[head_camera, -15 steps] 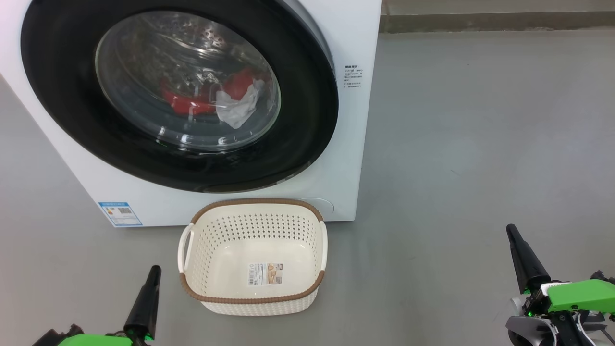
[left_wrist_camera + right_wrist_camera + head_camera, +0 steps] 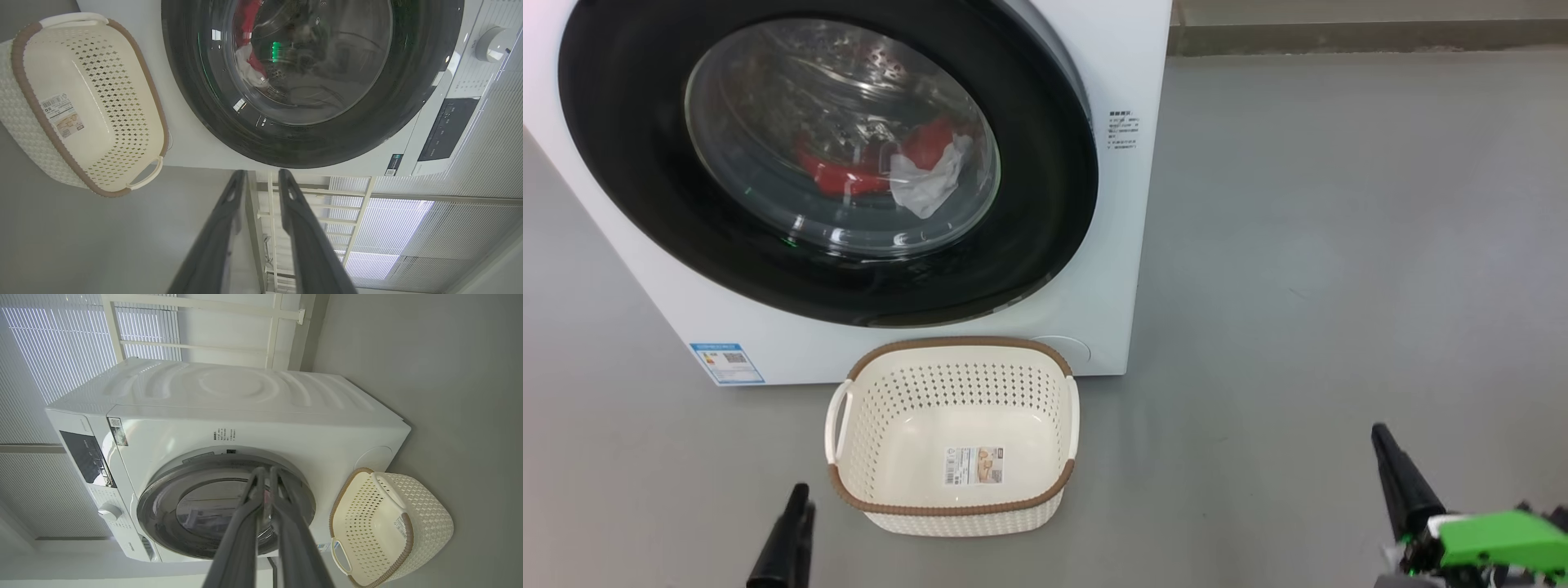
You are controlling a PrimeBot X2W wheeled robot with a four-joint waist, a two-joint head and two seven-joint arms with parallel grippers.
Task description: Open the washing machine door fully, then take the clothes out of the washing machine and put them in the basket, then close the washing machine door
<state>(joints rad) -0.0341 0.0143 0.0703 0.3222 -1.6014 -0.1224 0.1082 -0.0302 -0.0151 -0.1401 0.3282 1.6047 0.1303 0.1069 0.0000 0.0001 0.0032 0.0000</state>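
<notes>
The washing machine door (image 2: 1045,204) looks shut ahead of both claws and well apart from them, with the clothes (image 2: 837,175) behind its glass. To open it well, I would hook the free edge of the rim and pull along an arc. The left claw (image 2: 262,173) is slightly spread and empty. The right claw (image 2: 267,470) is pressed together, also empty. The basket (image 2: 947,508) stands between them.

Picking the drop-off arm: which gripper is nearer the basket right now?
Left. The left gripper sits just off the near-left corner of the basket, not touching; the right gripper is far out to its right.
</notes>
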